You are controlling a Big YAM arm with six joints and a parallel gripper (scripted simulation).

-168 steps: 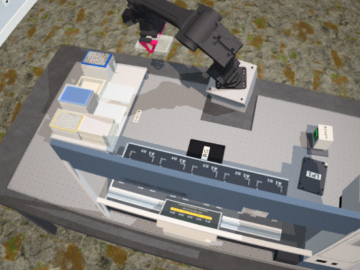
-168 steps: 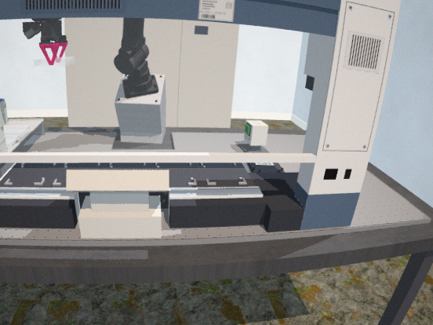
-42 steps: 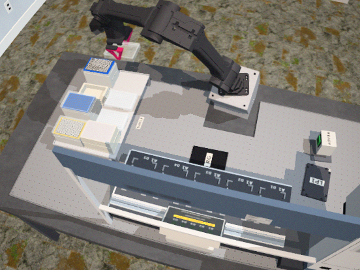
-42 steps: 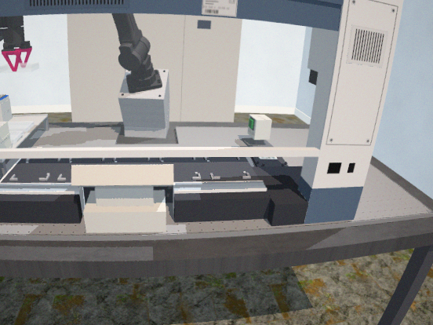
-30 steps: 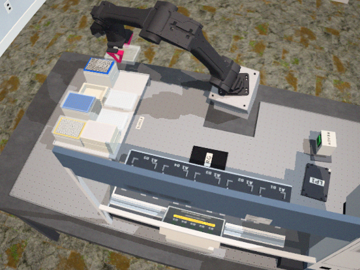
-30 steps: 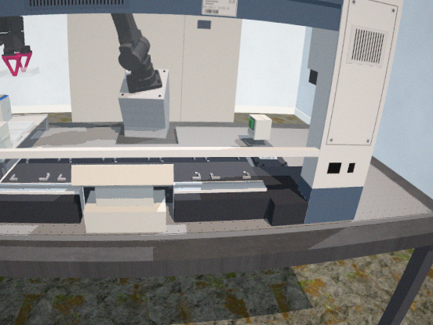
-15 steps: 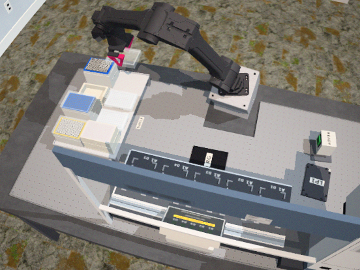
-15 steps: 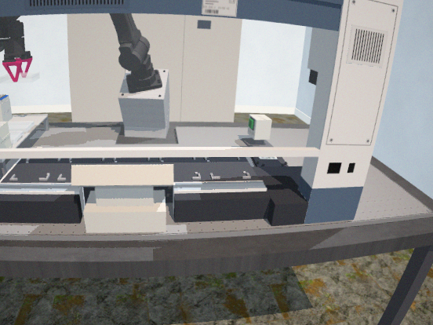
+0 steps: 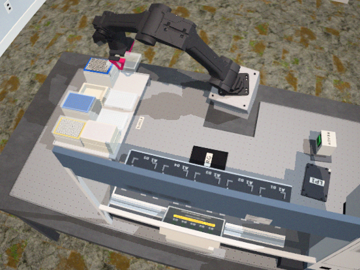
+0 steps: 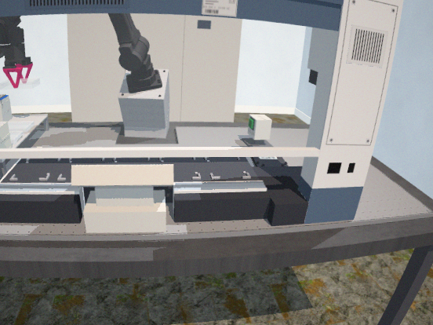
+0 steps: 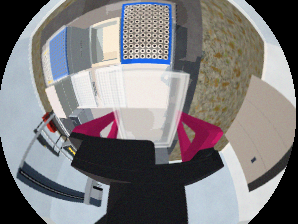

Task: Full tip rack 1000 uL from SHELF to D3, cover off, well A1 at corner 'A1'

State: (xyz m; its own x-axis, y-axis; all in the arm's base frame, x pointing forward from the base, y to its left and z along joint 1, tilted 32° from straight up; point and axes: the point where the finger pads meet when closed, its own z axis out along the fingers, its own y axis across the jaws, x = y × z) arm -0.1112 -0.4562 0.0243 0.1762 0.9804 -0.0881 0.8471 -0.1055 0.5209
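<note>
Here the gripper point(image 9: 123, 60), with its magenta fingers, is clamped on a clear cover point(image 9: 133, 60), held level in the air by the far corner of the SHELF point(image 9: 132, 81). In the wrist view the cover point(image 11: 145, 112) spans the gap between both fingers. Just beside it stands the blue-rimmed tip rack point(image 9: 98, 66), uncovered, its top a grey field of pale rings; it sits at the far end of the shelf's outer row. Further along that row are a rack with a plain blue top point(image 9: 78, 102) and a yellow-rimmed rack point(image 9: 69, 127). Deck position D3 point(image 9: 209, 176) lies well apart, past the RG nest point(image 9: 209, 157), with no labware inside its brackets. The READY key point(image 9: 326, 142) stands at the table's other end.
</note>
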